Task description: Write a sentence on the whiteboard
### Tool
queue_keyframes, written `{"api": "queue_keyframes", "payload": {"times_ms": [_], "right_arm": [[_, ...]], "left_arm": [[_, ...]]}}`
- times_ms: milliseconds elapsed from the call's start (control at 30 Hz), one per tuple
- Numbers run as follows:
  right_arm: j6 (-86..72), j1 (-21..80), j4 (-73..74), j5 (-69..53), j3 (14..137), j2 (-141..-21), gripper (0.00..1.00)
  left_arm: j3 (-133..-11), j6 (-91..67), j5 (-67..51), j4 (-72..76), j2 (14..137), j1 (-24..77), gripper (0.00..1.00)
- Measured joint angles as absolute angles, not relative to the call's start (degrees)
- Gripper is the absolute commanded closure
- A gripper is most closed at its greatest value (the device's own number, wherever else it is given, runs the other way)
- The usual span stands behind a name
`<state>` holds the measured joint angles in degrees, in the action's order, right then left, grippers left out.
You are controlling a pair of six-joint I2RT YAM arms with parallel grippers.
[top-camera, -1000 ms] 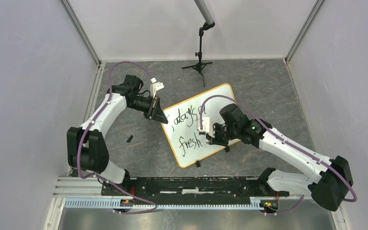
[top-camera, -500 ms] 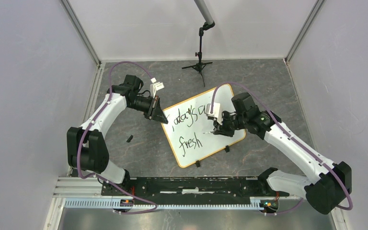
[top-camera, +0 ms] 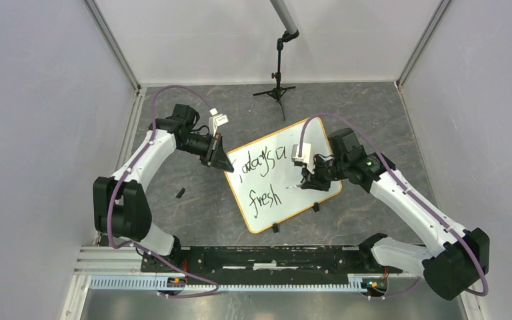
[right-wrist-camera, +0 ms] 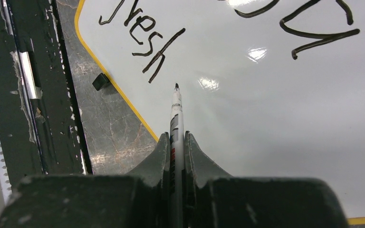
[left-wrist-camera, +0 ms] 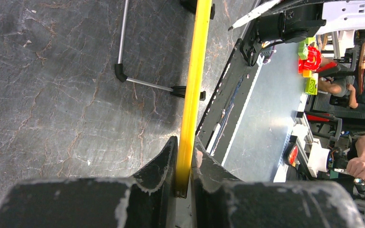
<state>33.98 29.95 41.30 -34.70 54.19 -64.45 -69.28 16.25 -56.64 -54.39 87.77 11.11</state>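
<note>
The whiteboard point(top-camera: 271, 215) lies at an angle on the dark table, white with a yellow rim point(left-wrist-camera: 197, 71). The sentence point(top-camera: 263, 163) reads roughly "Todays a" with "fresh" point(right-wrist-camera: 147, 47) beneath. My left gripper point(top-camera: 225, 163) is shut on the board's left corner, with the rim pinched between its fingers point(left-wrist-camera: 185, 156). My right gripper point(top-camera: 305, 183) is shut on a white marker point(right-wrist-camera: 176, 109). The marker's black tip points at bare board just right of "fresh". Whether the tip touches the board I cannot tell.
A black tripod stand point(top-camera: 278, 90) rises behind the board. A small black piece point(top-camera: 180, 193) lies on the table left of it. Two black clip feet point(top-camera: 315, 207) sit on the board's near edge. The arms' mounting rail point(top-camera: 260, 257) runs along the front.
My right arm moved a little up and toward the board's far side with the marker, off the end of "fresh", which now shows whole, and has nearly stopped there. The left arm and the board have not moved.
</note>
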Motion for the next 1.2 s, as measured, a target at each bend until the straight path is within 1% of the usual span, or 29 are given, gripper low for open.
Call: {"api": "queue_keyframes", "payload": {"times_ms": [433, 1200], "right_arm": [[35.9, 24.3, 42.0, -37.7, 54.2, -64.9, 1.0], [35.1, 24.3, 40.3, -40.3, 52.7, -64.9, 1.0]], "left_arm": [[-69.5, 17.5, -56.7, -55.2, 88.0, 11.1, 0.98], [-72.2, 18.1, -55.6, -56.7, 89.8, 11.6, 0.97]]}}
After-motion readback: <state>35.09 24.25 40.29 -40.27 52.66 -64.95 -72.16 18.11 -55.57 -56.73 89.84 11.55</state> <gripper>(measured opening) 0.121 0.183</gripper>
